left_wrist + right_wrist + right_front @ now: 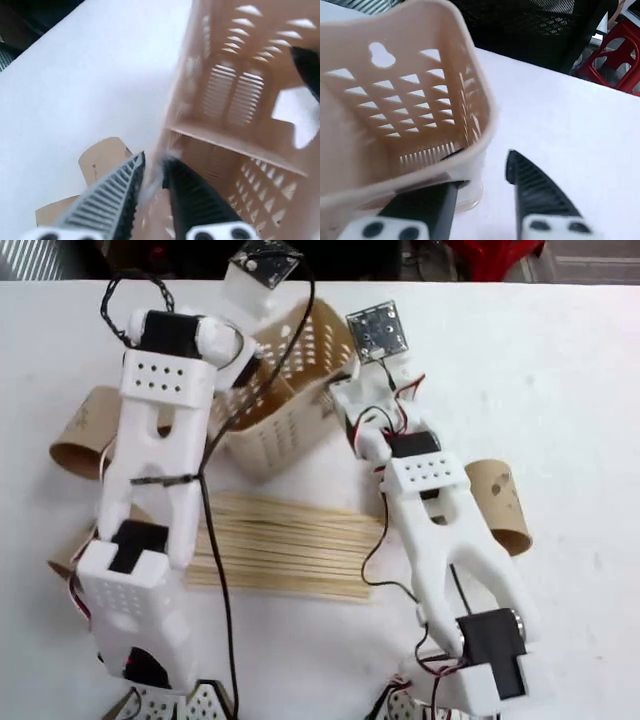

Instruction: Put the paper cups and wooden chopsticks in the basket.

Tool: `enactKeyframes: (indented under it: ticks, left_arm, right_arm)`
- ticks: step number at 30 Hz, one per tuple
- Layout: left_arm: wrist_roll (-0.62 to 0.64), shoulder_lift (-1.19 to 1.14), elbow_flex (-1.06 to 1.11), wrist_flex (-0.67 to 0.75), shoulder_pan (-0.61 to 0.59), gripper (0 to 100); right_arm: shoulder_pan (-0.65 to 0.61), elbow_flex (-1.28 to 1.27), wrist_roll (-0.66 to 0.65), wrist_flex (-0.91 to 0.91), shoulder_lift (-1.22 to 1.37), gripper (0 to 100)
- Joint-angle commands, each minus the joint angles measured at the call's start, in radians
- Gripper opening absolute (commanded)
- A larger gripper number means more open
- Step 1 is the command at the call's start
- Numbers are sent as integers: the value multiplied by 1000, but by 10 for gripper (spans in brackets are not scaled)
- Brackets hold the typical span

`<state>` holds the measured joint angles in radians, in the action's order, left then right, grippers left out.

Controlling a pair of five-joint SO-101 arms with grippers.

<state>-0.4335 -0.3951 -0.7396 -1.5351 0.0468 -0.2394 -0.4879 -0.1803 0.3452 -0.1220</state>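
The tan slotted basket (285, 405) lies tipped on the white table, behind the pile of wooden chopsticks (280, 545). My left gripper (245, 365) is shut on the basket's left wall (235, 100), one finger on each side (154, 161). My right gripper (485, 159) is open at the basket's right rim (410, 90), with one finger inside and the other outside. Two brown paper cups (85, 430) (68, 552) lie on their sides by the left arm, one of them seen beside the basket (100, 160). A third cup (498, 502) lies to the right of the right arm.
A black cable (215, 540) hangs from the left arm across the chopsticks. Bare table stretches to the far right and the far left. A black chair and red stool (620, 55) stand beyond the table's back edge.
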Motion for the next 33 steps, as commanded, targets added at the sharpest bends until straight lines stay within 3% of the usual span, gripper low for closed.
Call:
enactKeyframes:
  ticks: [1, 9, 19, 30, 33]
  left_arm:
    - [23, -31, -17, 26, -8, 147]
    - [66, -48, -129, -2, -18, 166]
    - [84, -50, -170, -55, -19, 166]
    - [86, -176, -164, -152, -19, 159]
    - [87, -185, -164, -130, -18, 70]
  right_arm:
    - [48, 12, -9, 124, -93, 231]
    - [38, 12, -11, 309, -306, 233]
    - [18, -2, -12, 389, -321, 236]
    - [8, -212, -11, 240, -331, 228]
    - [10, -209, -11, 237, -334, 187]
